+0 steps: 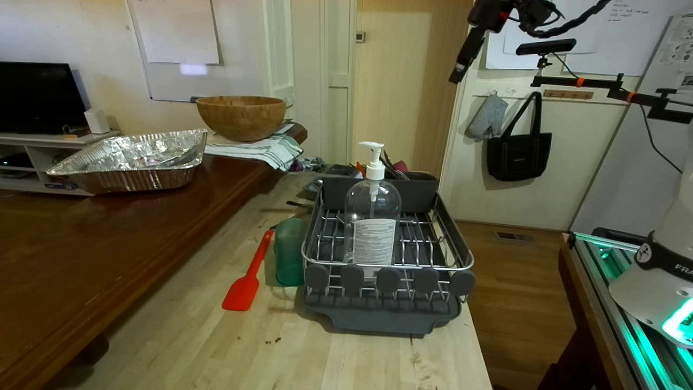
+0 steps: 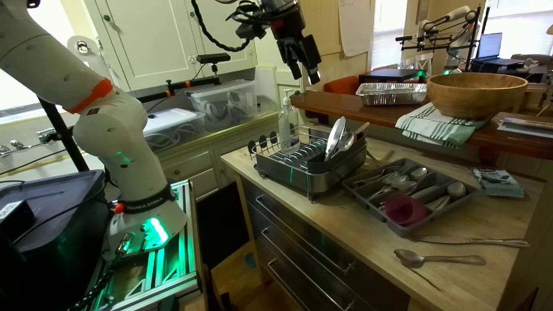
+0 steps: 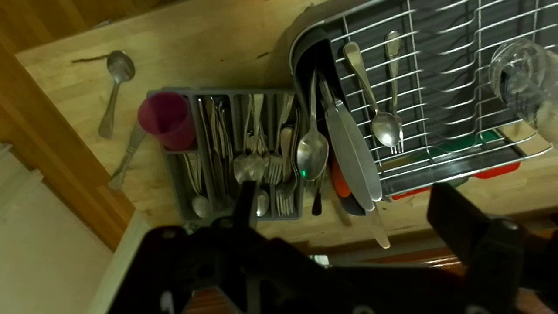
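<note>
The claw (image 2: 305, 77) stands wide and unladen, higher than the dish rack (image 2: 283, 172), which holds one pump bottle (image 2: 288, 125) and, on its wires, one fork (image 3: 393, 72) and one spoon (image 3: 386, 129). Just beside the rack sits one cutlery tray (image 3: 218, 92) with one pink cup (image 2: 404, 209); farther from the rack lie one knife (image 2: 473, 241) and one loose spoon (image 2: 412, 258). Along the rack's long side are one green cup (image 1: 289, 252) and one red spatula (image 1: 245, 285).

Pale walls (image 1: 92, 35) rise above a brown wooden floor (image 1: 511, 287).
</note>
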